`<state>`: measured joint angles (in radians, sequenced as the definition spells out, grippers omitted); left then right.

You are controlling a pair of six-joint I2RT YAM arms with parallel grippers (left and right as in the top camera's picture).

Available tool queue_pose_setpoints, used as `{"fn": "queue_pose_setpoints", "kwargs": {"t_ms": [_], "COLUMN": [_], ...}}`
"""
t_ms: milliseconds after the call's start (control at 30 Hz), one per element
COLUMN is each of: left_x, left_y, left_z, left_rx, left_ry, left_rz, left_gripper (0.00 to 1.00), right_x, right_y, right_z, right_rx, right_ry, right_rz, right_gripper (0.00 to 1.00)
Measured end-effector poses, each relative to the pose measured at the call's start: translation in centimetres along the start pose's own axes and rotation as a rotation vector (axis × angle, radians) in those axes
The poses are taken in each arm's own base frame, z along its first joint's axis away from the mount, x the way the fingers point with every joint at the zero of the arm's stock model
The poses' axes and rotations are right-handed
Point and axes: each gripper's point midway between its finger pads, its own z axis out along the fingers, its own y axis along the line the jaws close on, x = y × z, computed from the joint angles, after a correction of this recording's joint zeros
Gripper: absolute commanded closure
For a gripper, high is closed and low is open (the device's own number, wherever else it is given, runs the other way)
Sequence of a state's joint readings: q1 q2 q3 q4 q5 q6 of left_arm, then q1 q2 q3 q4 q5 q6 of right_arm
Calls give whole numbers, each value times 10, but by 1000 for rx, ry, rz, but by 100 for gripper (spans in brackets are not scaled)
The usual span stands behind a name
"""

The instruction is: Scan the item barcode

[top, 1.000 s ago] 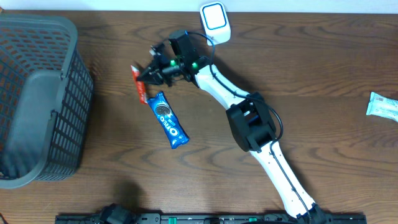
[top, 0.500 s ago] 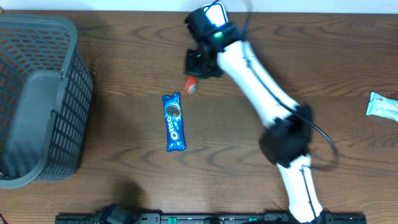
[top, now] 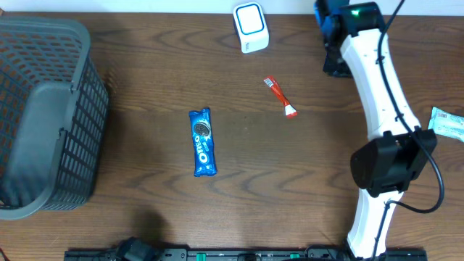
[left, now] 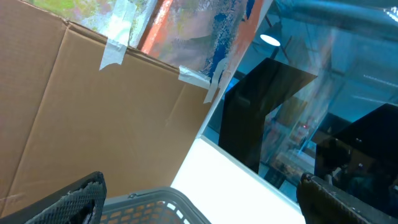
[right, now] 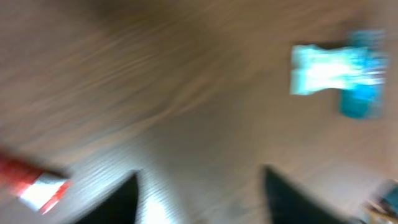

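Lying loose on the wooden surface [top: 312, 174], the red stick packet [top: 280, 97] sits slantwise a little right of centre, its white end toward the near side, with nothing touching it. The white scanner [top: 251, 27] stands at the far edge, up and to the left of the stick, with bare wood between the two. The blue Oreo pack [top: 203, 142] lies lengthwise further left, well apart from the stick, and the grey basket [top: 90, 138] takes up the left edge. A pale packet [top: 445, 122] lies at the right edge. The right arm [top: 380, 87] runs from the near edge up to the far right corner, leaving an open stretch of wood between it and the stick. The right wrist view is blurred, yet the right fingers [right: 124, 199] show as two dark shapes spread apart with only wood between them, holding nothing; the red stick sits at that view's lower left and the pale packet at its upper right. The left fingers [left: 68, 202] stand wide apart and empty, a grey mesh rim low between them and a cardboard box [left: 106, 124] behind.
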<state>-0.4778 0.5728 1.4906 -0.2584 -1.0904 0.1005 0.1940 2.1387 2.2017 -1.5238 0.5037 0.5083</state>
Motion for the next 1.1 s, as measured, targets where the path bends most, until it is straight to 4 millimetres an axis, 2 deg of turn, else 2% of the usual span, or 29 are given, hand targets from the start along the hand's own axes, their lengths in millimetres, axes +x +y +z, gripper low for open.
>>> {"fn": "queue_pose_setpoints", "kwargs": {"t_ms": [67, 200, 267, 367, 467, 667, 800, 967, 1033, 1100], "left_x": [0, 0, 0, 0, 0, 0, 0, 0, 0, 0], "left_y": [0, 0, 0, 0, 0, 0, 0, 0, 0, 0], "left_z": [0, 0, 0, 0, 0, 0, 0, 0, 0, 0], "left_rx": [0, 0, 0, 0, 0, 0, 0, 0, 0, 0], "left_ry": [0, 0, 0, 0, 0, 0, 0, 0, 0, 0], "left_rz": [0, 0, 0, -1, 0, 0, 0, 0, -1, 0], "left_gripper": [2, 2, 2, 2, 2, 2, 2, 2, 2, 2], "right_x": [7, 23, 36, 56, 76, 89, 93, 84, 80, 79], "right_y": [26, 80, 98, 116, 134, 174, 184, 188, 190, 191], "right_z": [8, 2, 4, 12, 20, 26, 38, 62, 69, 73], "right_rx": [-173, -474, -558, -625, -658, -687, -641, -567, -556, -549], "right_ry": [66, 96, 115, 145, 159, 71, 34, -41, -74, -86], "right_rz": [-96, -336, -420, -508, -588, -674, -680, -653, -638, -628], "right_gripper": [1, 1, 1, 3, 1, 1, 1, 1, 12, 17]}}
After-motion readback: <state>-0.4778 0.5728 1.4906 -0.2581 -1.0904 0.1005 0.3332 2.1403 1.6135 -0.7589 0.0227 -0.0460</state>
